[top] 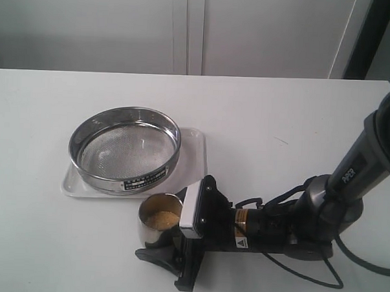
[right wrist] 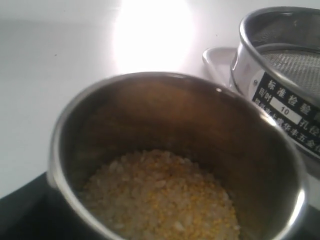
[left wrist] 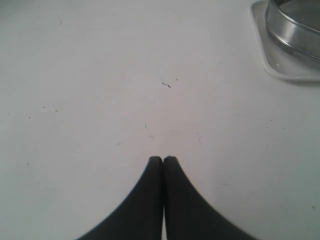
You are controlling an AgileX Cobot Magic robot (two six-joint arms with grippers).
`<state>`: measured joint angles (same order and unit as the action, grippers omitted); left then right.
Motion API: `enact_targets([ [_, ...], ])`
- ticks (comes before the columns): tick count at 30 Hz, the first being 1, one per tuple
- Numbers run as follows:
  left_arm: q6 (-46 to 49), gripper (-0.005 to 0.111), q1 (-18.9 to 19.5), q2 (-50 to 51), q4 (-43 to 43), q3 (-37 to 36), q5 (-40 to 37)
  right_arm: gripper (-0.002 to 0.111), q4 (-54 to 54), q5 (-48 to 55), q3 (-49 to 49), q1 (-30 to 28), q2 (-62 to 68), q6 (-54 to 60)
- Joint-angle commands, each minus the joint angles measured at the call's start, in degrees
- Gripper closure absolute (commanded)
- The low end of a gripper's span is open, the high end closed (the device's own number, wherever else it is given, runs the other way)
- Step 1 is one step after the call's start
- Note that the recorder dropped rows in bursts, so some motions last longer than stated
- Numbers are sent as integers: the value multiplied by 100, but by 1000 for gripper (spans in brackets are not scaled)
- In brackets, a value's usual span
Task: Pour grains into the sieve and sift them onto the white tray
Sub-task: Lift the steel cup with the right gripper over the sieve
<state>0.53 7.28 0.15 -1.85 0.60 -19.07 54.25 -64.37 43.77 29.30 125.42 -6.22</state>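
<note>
The sieve stands on the white tray left of the table's middle, and its mesh is bare. Golden and pale grains lie in a small steel cup just in front of the tray. My right gripper lies low on the table with its jaws on either side of the cup. One black finger shows beside the cup; the other shows on its far side, and the jaws grip the cup. In the right wrist view the cup and grains fill the frame. My left gripper is shut and holds nothing, over bare table.
The right arm and its cable stretch across the table's front right. In the left wrist view the sieve and the tray's corner sit at the frame's edge. The sieve's label is close beside the cup.
</note>
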Motion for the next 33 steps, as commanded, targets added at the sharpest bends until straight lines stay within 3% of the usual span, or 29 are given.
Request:
enact_targets([
  [1,-53,107,0,-15,-23,-60,-50,107,-348,-256,23,26,12,-46],
  [15,-53,107,0,-15,-23,-60,-50,107,-443,-560,13,26,-35,-410],
  [24,-53,107,0,-15,-23,-60,-50,108,-466,-560,13,26,-830,-882],
  [33,-53,107,0,-15,-23,-60,-50,108,-471,604,35,26,-1665,-1248],
])
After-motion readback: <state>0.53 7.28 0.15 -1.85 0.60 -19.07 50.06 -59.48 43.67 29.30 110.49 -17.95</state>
